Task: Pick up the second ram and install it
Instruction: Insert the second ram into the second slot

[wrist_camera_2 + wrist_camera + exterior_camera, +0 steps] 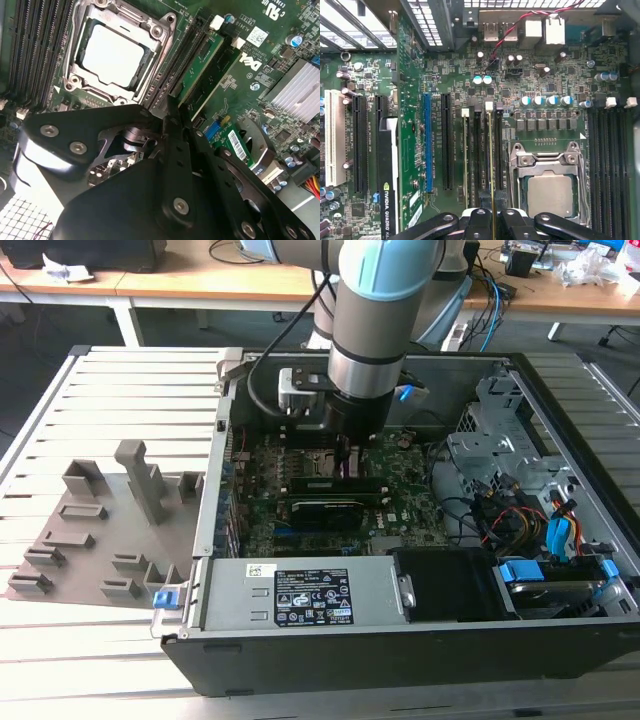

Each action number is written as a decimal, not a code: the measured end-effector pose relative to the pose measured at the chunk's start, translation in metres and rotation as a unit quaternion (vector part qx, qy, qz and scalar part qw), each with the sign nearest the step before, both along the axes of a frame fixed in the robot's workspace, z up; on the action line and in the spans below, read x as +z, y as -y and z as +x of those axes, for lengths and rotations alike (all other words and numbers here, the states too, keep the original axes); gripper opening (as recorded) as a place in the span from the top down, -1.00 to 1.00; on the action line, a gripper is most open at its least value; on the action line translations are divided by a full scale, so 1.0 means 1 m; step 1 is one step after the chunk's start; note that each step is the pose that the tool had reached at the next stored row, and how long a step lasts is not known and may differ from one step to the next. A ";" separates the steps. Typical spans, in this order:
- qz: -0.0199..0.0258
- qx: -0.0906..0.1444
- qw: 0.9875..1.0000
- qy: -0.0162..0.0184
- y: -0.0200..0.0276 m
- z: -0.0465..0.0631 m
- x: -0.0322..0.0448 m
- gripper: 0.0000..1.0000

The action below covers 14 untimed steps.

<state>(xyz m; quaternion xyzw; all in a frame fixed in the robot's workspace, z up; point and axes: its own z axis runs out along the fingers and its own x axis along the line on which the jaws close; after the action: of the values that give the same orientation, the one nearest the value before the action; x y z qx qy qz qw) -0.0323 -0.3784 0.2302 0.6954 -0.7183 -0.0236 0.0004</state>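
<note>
The second ram [490,170] is a long, thin green circuit-board stick. In the first wrist view it appears edge-on as a narrow yellowish line standing upright in a memory slot, with black slots on either side of it and the processor socket [550,192] just beyond them. One end sits at a white slot latch [489,105]; the other end runs under the fingers [487,225], which close against both its faces.
</note>
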 end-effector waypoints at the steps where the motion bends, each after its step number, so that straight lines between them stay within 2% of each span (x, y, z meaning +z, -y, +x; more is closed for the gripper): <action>1: 0.000 0.000 1.000 0.000 -0.0001 0.000 -0.0011 0.73; 4: 0.000 0.000 1.000 0.000 0.0000 0.000 -0.0041 0.73; 14: 0.000 0.000 1.000 0.000 -0.0001 0.003 -0.0042 0.73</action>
<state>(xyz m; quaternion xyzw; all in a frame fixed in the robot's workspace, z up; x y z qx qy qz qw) -0.0293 -0.3783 0.2260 0.6956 -0.7180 -0.0232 0.0007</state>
